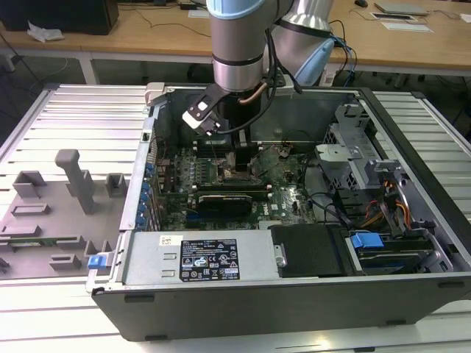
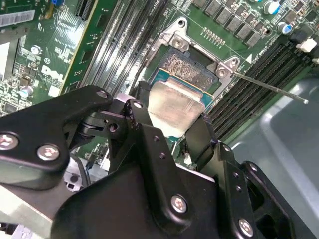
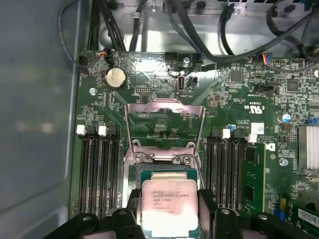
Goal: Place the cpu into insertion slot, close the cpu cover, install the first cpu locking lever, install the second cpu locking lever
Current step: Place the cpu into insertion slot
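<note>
The cpu [image 3: 168, 206], a flat square chip with a silvery top, sits between the black fingers [image 3: 207, 206] of my gripper [image 3: 169, 211], which is shut on its two sides. It is held low over the open insertion slot [image 2: 192, 69], where gold contacts show past the chip [image 2: 174, 107]. The cpu cover [image 3: 164, 105], a grey metal frame, stands tilted up on its hinge just beyond the slot. A thin locking lever [image 2: 269, 87] sticks out free from the slot's corner. In the exterior view my gripper [image 1: 239, 158] reaches down into the middle of the motherboard [image 1: 287, 195].
Memory slots [image 3: 97, 169] run along both sides of the slot. A long black card [image 1: 228, 200] lies in front of it, with the power supply [image 1: 213, 257] and drive cage [image 1: 353, 162] nearby. Cables [image 3: 199, 30] hang past the board. Grey fixtures [image 1: 70, 184] stand on the exterior view's left.
</note>
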You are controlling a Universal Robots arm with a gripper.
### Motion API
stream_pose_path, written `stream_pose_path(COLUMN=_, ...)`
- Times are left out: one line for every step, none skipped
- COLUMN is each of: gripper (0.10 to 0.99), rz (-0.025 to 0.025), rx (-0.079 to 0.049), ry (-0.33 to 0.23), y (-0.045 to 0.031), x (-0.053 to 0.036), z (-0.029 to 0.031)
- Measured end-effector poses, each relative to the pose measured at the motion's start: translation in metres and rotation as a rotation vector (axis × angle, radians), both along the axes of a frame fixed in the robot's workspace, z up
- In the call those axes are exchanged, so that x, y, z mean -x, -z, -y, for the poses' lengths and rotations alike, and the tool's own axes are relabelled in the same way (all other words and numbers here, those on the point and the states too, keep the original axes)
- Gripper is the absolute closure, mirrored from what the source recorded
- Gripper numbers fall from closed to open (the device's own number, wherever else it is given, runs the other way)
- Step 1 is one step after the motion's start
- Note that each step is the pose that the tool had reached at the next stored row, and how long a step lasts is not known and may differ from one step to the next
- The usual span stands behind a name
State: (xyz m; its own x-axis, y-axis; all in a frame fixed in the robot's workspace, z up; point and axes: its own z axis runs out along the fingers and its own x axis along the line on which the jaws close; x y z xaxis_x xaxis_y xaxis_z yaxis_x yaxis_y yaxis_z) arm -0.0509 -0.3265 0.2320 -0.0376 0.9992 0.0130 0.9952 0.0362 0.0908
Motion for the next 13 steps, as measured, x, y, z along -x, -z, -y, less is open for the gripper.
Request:
stream_pose_path(gripper=0.545, rz=0.0001, rx=0.0, ry=0.0, y=0.0017, x=0.0001, z=0.0002)
stream_pose_path(gripper=0.545, rz=0.0, rx=0.0, ry=0.001, y=0.0028, x=0.0001, z=0.0002)
stream_pose_path(gripper=0.545, rz=0.0, rx=0.0, ry=0.001, y=0.0054, x=0.0001, z=0.0002)
stream_pose_path(gripper=0.545, rz=0.0, rx=0.0, ry=0.002, y=0.0077, x=0.0002, z=0.0002)
stream_pose_path(gripper=0.545, rz=0.0, rx=0.0, ry=0.002, y=0.0094, x=0.0004, z=0.0002)
stream_pose_path(gripper=0.545, rz=0.0, rx=0.0, ry=0.002, y=0.0115, x=0.0008, z=0.0002)
stream_pose_path(gripper=0.545, rz=0.0001, rx=0.0, ry=0.002, y=0.0128, x=0.0009, z=0.0002)
stream_pose_path(gripper=0.545, rz=0.0, rx=0.0, ry=0.002, y=0.0134, x=0.0009, z=0.0002)
stream_pose_path(gripper=0.545, rz=-0.0001, rx=0.0, ry=0.007, y=0.0138, x=0.0011, z=0.0002)
stream_pose_path(gripper=0.545, rz=0.0, rx=0.0, ry=0.012, y=0.0142, x=0.0012, z=0.0002)
stream_pose_path(gripper=0.545, rz=0.0001, rx=0.0, ry=0.015, y=0.0145, x=0.0013, z=0.0001)
stream_pose_path(gripper=0.545, rz=0.0001, rx=0.0, ry=0.019, y=0.0151, x=0.0013, z=0.0001)
stream_pose_path(gripper=0.545, rz=0.0001, rx=0.0, ry=0.021, y=0.0157, x=0.0014, z=0.0)
